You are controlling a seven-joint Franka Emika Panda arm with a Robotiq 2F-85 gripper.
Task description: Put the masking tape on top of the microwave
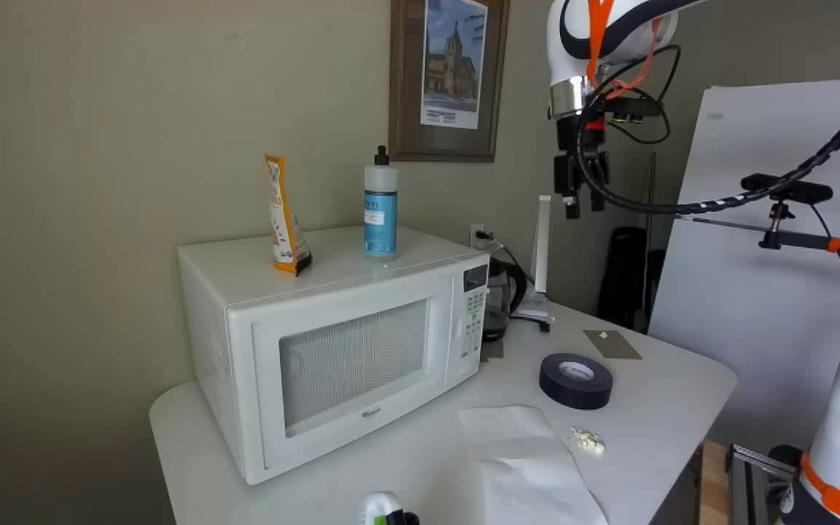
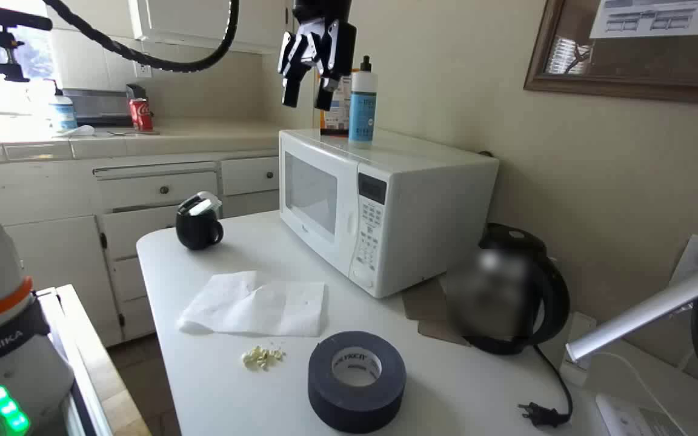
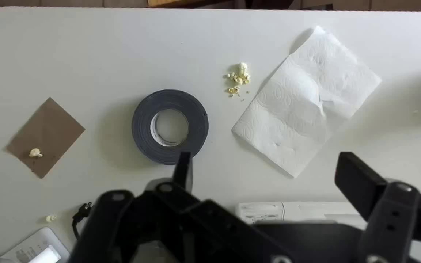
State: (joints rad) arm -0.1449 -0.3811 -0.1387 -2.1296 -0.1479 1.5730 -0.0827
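the gripper (image 1: 585, 205) hangs at the upper right of an exterior view, and the wrist view shows its two fingers (image 3: 360, 182) spread wide. the masking tape (image 2: 357, 396) lies flat on the white table (image 2: 234, 399), bottom centre in an exterior view, apart from the microwave (image 2: 397, 218). on top of the microwave, mid-left in an exterior view, stand a blue-labelled bottle (image 1: 380, 219) and an orange-edged bag (image 1: 285, 222).

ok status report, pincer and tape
Pincer open, empty, up high. Masking tape flat on table. Blue-labelled bottle, orange-and-white packet atop microwave, might crowd placement.
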